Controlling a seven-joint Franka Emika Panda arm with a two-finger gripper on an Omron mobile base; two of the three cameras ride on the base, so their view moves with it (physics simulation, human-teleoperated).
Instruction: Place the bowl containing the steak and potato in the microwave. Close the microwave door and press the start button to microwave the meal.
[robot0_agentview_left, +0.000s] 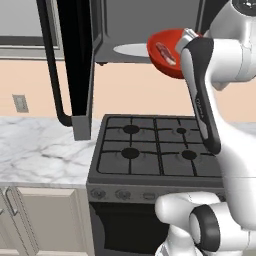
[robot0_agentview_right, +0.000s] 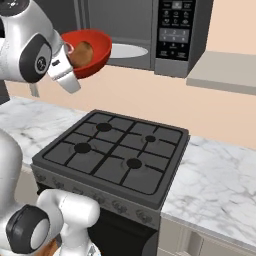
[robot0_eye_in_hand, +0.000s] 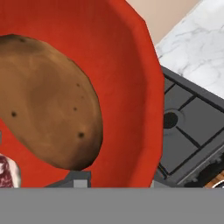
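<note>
My gripper (robot0_agentview_left: 188, 39) is shut on the rim of the glossy red bowl (robot0_agentview_left: 172, 39) and holds it tilted in the air above the stove, just in front of the microwave (robot0_agentview_left: 145, 22). The steak (robot0_agentview_left: 166, 54) lies inside the bowl. From the other side the brown potato (robot0_agentview_right: 80, 54) shows in the bowl (robot0_agentview_right: 99, 47) beside the gripper (robot0_agentview_right: 66, 70). In the hand view the potato (robot0_eye_in_hand: 48, 100) and a corner of steak (robot0_eye_in_hand: 8, 170) lie against the bowl wall (robot0_eye_in_hand: 127, 65). The microwave door (robot0_agentview_left: 75, 60) hangs wide open at the left. Inside the cavity sits the white turntable plate (robot0_agentview_right: 127, 50).
A black four-burner stove (robot0_agentview_left: 155, 145) lies below the bowl, with marble counter (robot0_agentview_left: 40, 150) to its left and more counter (robot0_agentview_right: 220, 175) to its right. The keypad (robot0_agentview_right: 175, 25) is on the microwave's right side. A grey shelf (robot0_agentview_right: 225, 75) juts out right of it.
</note>
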